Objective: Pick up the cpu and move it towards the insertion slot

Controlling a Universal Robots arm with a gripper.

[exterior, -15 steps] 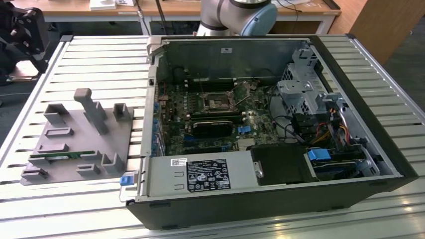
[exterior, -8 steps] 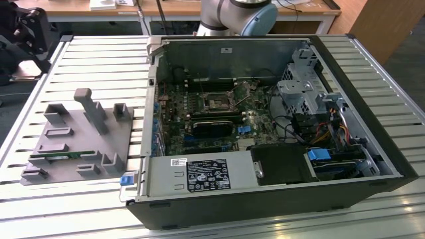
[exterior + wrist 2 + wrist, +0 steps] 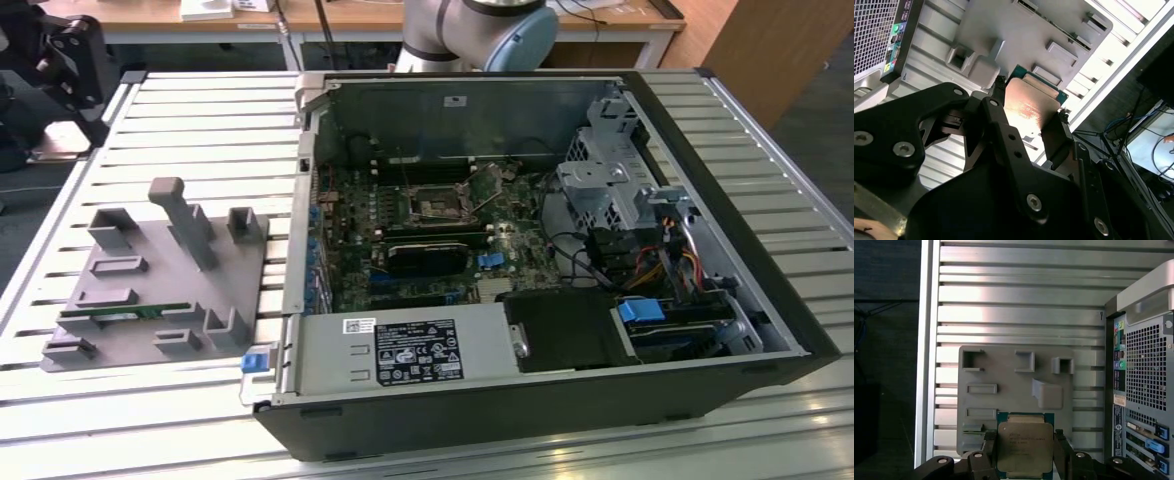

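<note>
Black gripper (image 3: 1025,460) pinching the flat square cpu with the shiny silver top (image 3: 1023,447).

The jaws press on two opposite sides of the cpu and hold it in the air in both wrist views, with its thin green edge showing. Behind the cpu is a grey plastic tray (image 3: 1004,375) with little box-shaped holders, lying on the silver slatted metal table (image 3: 1019,305). A long thin green memory stick (image 3: 127,313) lies in the tray in the exterior view. The open black computer case (image 3: 534,415) stands just beside the tray. The insertion slot (image 3: 438,205), a dark square socket with a silver frame, sits on the green board (image 3: 354,285) inside the case, well apart from the tray.
</note>
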